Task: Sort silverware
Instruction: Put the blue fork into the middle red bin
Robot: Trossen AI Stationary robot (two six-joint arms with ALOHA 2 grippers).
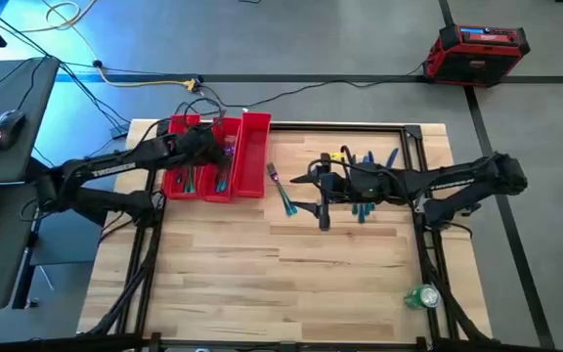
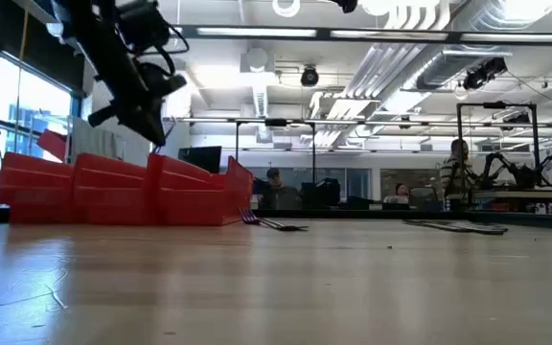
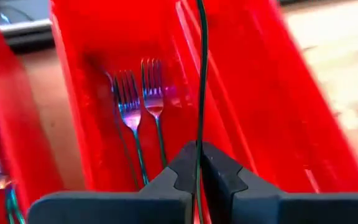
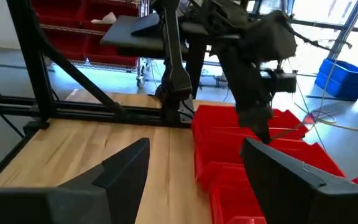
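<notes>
Your left hand [image 3: 197,180] hangs over the red tray [image 1: 254,156] at the far left of the table [image 1: 262,284], its fingers pinched shut; whether there is a piece of silverware between them cannot be told. It is poised over the compartment where two forks [image 3: 138,102] already lie side by side, tines the same way. The neighbouring compartment also holds some pieces. Your right hand [image 4: 194,168] waits over the middle of the table with its fingers spread wide and empty, close to the unsorted silverware [image 1: 365,181] scattered at the far right, and a small bunch of forks lies just beside the tray. That placement reads as readiness for the next pick, with much sorting left.
</notes>
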